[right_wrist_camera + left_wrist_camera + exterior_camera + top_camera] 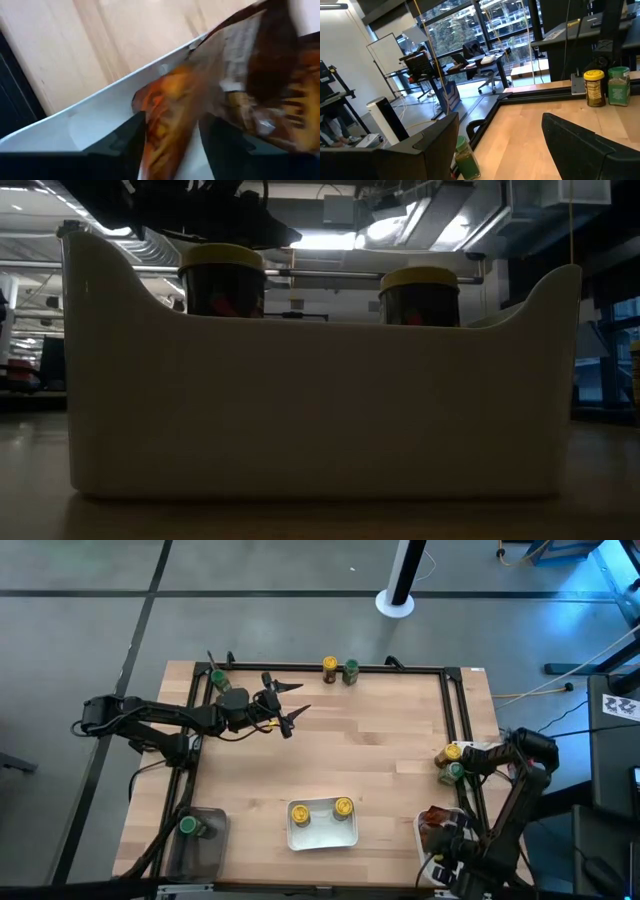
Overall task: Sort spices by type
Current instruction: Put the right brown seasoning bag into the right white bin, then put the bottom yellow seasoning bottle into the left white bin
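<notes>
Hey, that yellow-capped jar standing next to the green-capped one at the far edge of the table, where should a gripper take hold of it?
Grip the yellow-capped jar across its body just under the cap, coming down from above or in from the table's open middle. It stands upright, and the green-capped jar stands close beside it, so the fingers probably fit best front and back, not between them.

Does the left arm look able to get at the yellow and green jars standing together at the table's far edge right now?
Probably yes. The left tool hovers open and empty over bare wood, and nothing stands between it and the yellow jar and green jar by the frame.
</notes>
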Controlling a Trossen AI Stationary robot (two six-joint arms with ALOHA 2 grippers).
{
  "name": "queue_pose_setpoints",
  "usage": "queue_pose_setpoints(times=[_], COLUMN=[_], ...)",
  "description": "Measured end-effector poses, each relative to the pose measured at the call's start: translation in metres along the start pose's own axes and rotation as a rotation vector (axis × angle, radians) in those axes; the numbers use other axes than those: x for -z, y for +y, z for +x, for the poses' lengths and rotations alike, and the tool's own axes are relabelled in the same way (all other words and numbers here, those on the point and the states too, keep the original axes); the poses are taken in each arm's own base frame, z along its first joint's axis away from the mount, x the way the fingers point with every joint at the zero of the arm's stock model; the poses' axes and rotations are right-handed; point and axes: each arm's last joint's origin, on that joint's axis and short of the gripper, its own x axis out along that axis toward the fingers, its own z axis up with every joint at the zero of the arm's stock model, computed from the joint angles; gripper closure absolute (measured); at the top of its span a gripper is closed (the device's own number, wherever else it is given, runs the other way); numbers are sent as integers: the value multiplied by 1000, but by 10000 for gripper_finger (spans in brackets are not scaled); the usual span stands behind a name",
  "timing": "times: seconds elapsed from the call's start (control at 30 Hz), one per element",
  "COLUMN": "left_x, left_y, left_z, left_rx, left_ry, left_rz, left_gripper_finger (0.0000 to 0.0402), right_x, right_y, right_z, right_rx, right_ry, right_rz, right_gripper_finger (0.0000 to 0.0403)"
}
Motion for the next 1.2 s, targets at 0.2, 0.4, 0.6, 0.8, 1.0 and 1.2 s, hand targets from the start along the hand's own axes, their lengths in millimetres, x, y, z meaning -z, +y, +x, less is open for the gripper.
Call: queue_pose_setpoints(times=[0.2,0.4,0.6,0.8,1.0,1.2], left_x=[0,0,0,0,0,0], left_y=[0,0,0,0,0,0], left_z=[0,0,0,0,0,0], left_rx=[-1,-1,-1,-1,-1,2], left_ry=[-2,-4,-5,-3,-2,1], left_rz=[-1,-1,-8,-8,-8,-38], left_gripper_finger=[130,130,130,130,130,130], right_x=[-28,-61,-94,-122,-145,-144], right_y=[-11,-32,-54,-71,-98,-147], right_z=[-42,-81,-98,-98,-95,-92], right_rx=[-33,-4,35,61,73,60], right_ry=[6,-23,-126,-141,-112,-72], right_rz=[41,101,132,122,183,323], right_gripper_finger=[193,192,191,191,191,144])
